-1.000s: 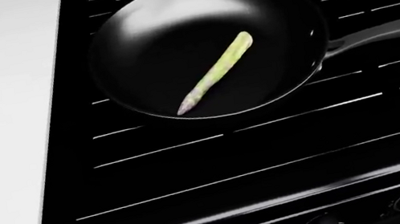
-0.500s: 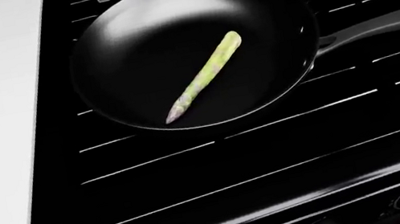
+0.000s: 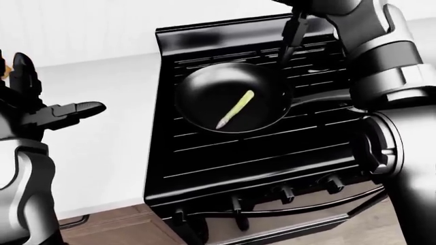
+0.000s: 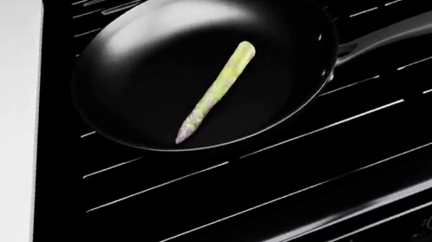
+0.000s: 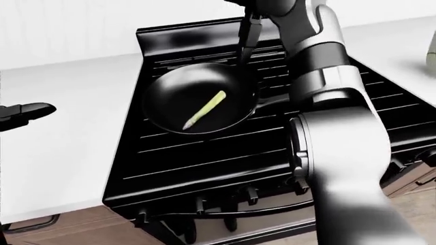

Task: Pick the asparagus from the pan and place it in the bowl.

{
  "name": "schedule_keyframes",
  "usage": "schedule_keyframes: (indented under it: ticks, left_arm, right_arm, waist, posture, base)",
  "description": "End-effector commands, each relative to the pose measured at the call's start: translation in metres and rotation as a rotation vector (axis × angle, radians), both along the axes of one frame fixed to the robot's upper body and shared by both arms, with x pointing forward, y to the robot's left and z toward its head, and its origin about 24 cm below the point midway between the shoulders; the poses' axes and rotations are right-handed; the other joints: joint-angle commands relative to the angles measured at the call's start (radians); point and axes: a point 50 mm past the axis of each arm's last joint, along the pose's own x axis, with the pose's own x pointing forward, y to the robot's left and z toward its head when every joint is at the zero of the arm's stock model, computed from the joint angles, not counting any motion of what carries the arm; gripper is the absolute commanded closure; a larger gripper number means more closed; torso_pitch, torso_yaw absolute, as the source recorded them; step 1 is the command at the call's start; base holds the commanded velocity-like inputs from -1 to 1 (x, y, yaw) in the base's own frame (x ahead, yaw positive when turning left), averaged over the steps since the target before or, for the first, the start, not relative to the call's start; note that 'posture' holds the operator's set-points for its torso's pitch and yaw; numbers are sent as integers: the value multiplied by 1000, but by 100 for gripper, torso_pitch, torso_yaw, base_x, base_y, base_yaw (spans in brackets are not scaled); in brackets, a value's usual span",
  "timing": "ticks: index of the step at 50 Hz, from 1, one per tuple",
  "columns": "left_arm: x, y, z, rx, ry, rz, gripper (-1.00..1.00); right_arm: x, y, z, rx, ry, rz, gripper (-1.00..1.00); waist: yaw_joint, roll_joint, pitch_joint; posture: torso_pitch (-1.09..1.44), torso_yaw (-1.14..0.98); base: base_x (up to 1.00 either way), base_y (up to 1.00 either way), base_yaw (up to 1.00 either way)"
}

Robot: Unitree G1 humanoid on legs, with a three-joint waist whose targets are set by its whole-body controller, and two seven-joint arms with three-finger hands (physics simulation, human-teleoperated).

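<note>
Right now the asparagus (image 4: 215, 91) is lying slantwise in the middle of the black pan (image 4: 117, 58), its purplish tip pointing toward the lower left of the head view and its pale cut end toward the upper right. The pan is sitting on the grates of the black stove (image 3: 259, 168), with its handle running off to the right. The right hand (image 3: 294, 31) is hanging above the pan's far rim in the left-eye view, dark fingers pointing down and touching nothing; I cannot tell how wide they are standing. The left hand (image 3: 41, 109) is hovering over the white counter (image 3: 116, 102) left of the stove, well apart from the pan, fingers spread wide and holding nothing. The stove's knobs (image 3: 282, 194) are showing along its lower edge.
</note>
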Motion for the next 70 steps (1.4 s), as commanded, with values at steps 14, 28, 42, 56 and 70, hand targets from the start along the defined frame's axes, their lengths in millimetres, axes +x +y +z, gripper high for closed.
schedule_keyframes:
  ticks: [14,28,42,56,70]
  left_arm:
    - [-7,1,13,33,-75,10,-100]
    - [-8,2,14,30,-81,11,-100]
    - [-8,3,11,26,-77,11,-100]
    - [-8,5,9,25,-76,13,-100]
    - [-8,5,9,24,-73,13,-100]
  right_arm:
    - [-7,35,3,-232,-98,102,-100]
    - [-7,56,-11,-336,-114,156,-100]
    - [-3,72,-39,-385,-57,202,-100]
    - [-1,77,-61,-428,-22,223,-100]
    - [1,78,-76,-482,71,212,-100]
  waist:
    - [-2,7,-24]
    - [0,10,-27]
    - [1,11,-33]
    - [1,11,-36]
    - [-1,11,-37]
  posture:
    - [0,0]
    - [0,0]
    - [0,0]
    - [0,0]
    - [0,0]
  base:
    - [0,0,0]
    - [0,0,0]
    - [0,0,0]
    - [0,0,0]
    - [0,0,0]
